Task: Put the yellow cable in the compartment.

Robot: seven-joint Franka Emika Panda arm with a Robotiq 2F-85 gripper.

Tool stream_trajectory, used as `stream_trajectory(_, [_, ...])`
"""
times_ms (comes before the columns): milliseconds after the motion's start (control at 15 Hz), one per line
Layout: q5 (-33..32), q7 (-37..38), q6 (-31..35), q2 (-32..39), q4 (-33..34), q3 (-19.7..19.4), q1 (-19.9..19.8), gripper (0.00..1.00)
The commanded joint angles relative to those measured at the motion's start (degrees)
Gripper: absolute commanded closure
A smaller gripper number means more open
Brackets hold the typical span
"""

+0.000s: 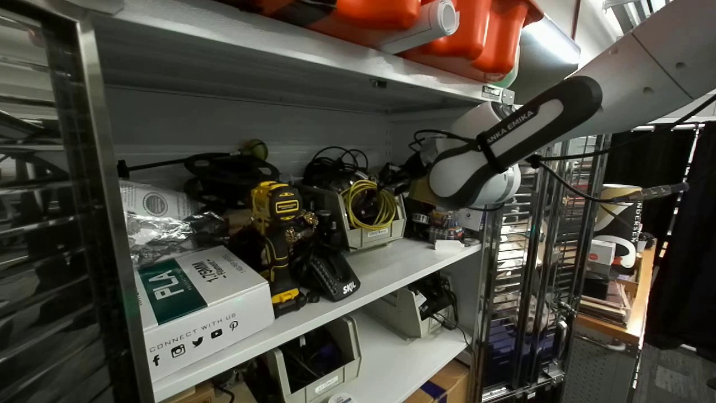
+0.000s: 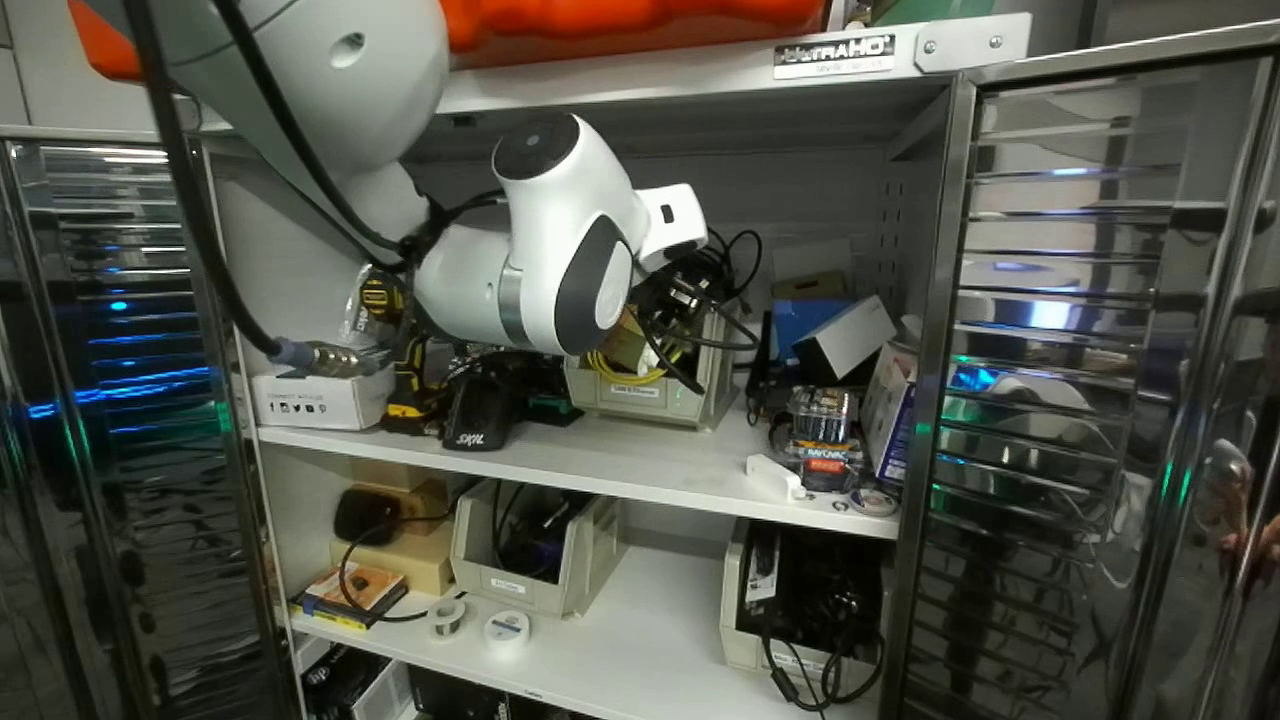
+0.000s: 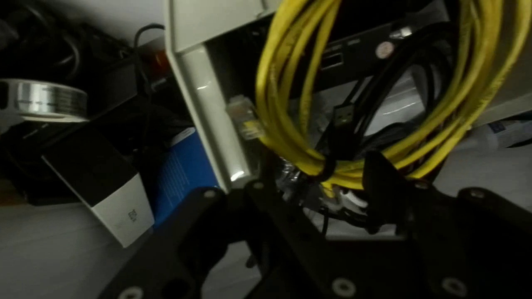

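The yellow cable point(image 3: 293, 147) is a coiled bundle tied with a black strap. It lies at the open front of a beige bin point(image 3: 203, 89) on the upper shelf. The coil point(image 1: 387, 211) and bin point(image 1: 373, 239) show in an exterior view. In another exterior view the coil point(image 2: 628, 376) is partly hidden by the arm above the bin point(image 2: 655, 402). My gripper point(image 3: 322, 168) is open, its dark fingers apart on either side of the coil's strapped part. Whether a finger touches the cable cannot be told. In both exterior views the fingers are hard to make out.
A yellow drill point(image 1: 274, 224), a charger point(image 1: 330, 277) and a white PLA box point(image 1: 212, 302) stand on the same shelf. Batteries point(image 2: 825, 440) and a blue and white box point(image 2: 845, 335) are beside the bin. Lower bins point(image 2: 530, 585) hold cables. Metal doors flank the cabinet.
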Motion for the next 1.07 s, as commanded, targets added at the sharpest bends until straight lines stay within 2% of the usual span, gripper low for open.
stream_trajectory(0, [-0.2,-1.6,-2.5,1.1,1.0,13.1,-10.7,0.1])
stream_trajectory(67, [-0.1,-2.0,-2.9,1.0,0.8,15.5,-12.9,0.02])
stream_trajectory(133, [0.0,-2.1,-3.3,0.5,0.3,17.4,-14.8,0.0])
stream_trajectory(267, [0.6,-1.9,-5.9,-0.8,-0.9,21.7,-19.3,0.0])
stream_trajectory(400, [2.2,-2.1,-12.0,-1.8,-2.2,28.1,-25.3,0.0])
stream_trajectory(533, [5.3,-4.1,-19.8,-1.8,-3.1,37.0,-33.3,0.0])
stream_trajectory(733, [13.0,-8.0,-35.9,-2.3,-3.4,50.3,-45.7,0.0])
stream_trajectory(800, [20.6,-12.3,-41.1,-5.5,-3.4,51.7,-47.8,0.0])
stream_trajectory(867, [24.4,-13.8,-46.4,-7.2,-3.0,54.2,-51.2,0.0])
stream_trajectory(933, [21.2,-10.6,-51.8,-6.3,-2.8,59.0,-56.5,0.0])
stream_trajectory(1000, [21.8,-10.2,-57.1,-8.1,-2.4,61.2,-59.9,0.0])
